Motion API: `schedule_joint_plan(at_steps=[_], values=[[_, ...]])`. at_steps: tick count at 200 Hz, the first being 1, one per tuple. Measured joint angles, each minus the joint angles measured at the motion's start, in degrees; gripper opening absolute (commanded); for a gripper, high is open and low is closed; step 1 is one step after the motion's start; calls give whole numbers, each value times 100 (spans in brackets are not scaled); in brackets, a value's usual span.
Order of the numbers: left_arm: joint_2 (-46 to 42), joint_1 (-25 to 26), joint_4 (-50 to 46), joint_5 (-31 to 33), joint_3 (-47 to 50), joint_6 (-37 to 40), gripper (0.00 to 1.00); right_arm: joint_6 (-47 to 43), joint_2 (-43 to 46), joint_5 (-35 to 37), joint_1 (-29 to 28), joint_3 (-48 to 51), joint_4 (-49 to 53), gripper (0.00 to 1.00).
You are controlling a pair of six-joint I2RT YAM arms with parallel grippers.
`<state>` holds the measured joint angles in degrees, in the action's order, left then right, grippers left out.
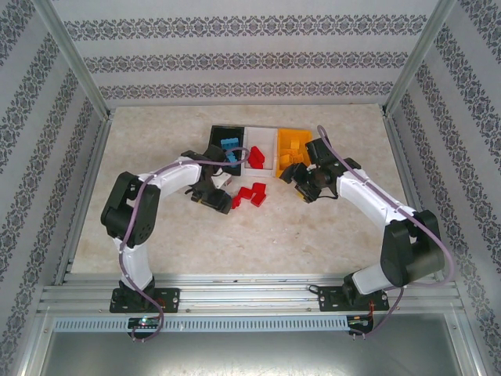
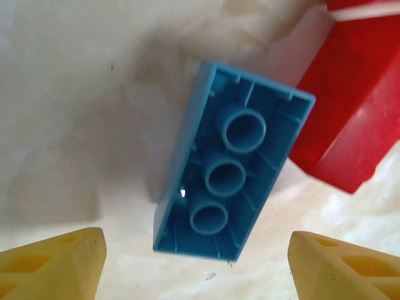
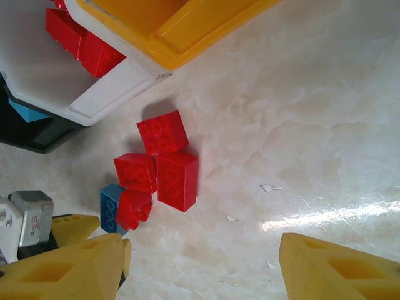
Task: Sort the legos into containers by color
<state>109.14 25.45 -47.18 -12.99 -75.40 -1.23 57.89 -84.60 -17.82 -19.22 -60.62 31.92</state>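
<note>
Left wrist view: blue brick (image 2: pixel 228 172) lies hollow-side-up on the table (image 2: pixel 75 125), between the left gripper's (image 2: pixel 197 240) wide, empty fingers. Its long axis runs nearly crosswise to their closing line.

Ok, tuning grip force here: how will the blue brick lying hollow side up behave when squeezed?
The blue brick looks like rigid, thin-walled plastic: probably stiff and light. Lying flat, it should not roll. Set askew to the left gripper, it may twist when pinched.
</note>
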Motion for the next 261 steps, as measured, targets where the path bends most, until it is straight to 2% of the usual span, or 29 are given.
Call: schedule_joint_plan(at_steps=[34,67,153,197,261], values=[[262,0,31,-2,-190,2,70,-15,-107,0,0,-240,4,66],[367,-7,61,70,-227,17,57,-70,-144,-2,0,-341,7,66],[389,-7,57,275,-234,20,42,-81,-282,-7,-94,-341,11,66],[-9,2,120,149,203,-17,36,-59,-544,-9,-295,-343,-111,66],[-1292,0,59,-9,1040,-271,32,55,-1314,-24,-761,-833,-326,66]])
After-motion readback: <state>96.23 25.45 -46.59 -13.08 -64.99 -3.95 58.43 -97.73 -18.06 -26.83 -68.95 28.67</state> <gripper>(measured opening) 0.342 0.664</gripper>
